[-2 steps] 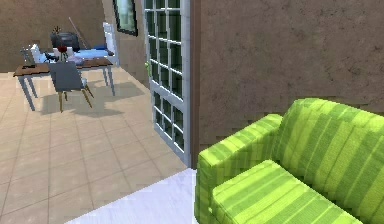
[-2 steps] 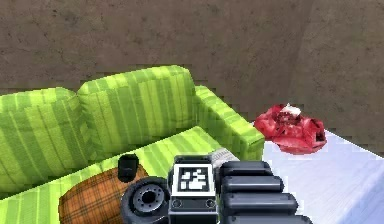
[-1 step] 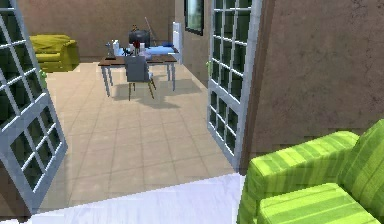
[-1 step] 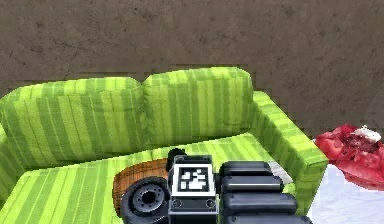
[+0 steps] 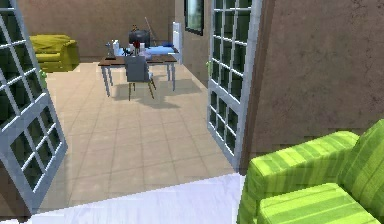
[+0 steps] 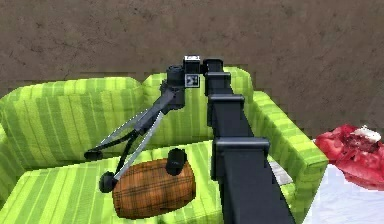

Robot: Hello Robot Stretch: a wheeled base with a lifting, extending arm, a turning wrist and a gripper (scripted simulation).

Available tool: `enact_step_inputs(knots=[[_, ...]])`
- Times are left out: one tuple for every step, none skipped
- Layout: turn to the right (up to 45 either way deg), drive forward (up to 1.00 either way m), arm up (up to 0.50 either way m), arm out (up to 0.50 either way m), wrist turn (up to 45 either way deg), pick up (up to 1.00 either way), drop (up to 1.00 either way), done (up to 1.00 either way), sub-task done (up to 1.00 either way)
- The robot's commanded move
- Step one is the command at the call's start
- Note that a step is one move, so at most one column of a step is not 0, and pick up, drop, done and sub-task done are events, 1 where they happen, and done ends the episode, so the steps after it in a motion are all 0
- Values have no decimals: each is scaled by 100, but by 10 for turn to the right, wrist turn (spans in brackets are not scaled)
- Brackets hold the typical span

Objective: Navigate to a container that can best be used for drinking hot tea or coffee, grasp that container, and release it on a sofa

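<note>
My arm's dark bar [image 6: 235, 150] reaches out over a green striped sofa [image 6: 60, 120] in the arm side view. The gripper [image 6: 97, 170] points down and to the left, its thin fingers [image 6: 125, 135] above the seat cushion. A brown checked, rounded thing [image 6: 150, 190] lies on the seat just below the fingers. A small dark, cup-like blob [image 6: 176, 160] sits at its upper edge. I cannot tell whether the gripper holds anything. The same green sofa [image 5: 320, 180] fills the forward view's lower right.
Ahead, glass-paned double doors [image 5: 232, 80] stand wide onto a tiled room with a table [image 5: 140, 60], a chair [image 5: 137, 72] and a yellow-green sofa [image 5: 55, 50] at the far left. A red and white heap [image 6: 350, 155] lies at the arm side view's right.
</note>
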Motion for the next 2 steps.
enact_step_inputs(knots=[[0, 0, 0, 0, 450, 0, 0, 0, 0], [0, 0, 0, 0, 450, 0, 0, 0, 0]])
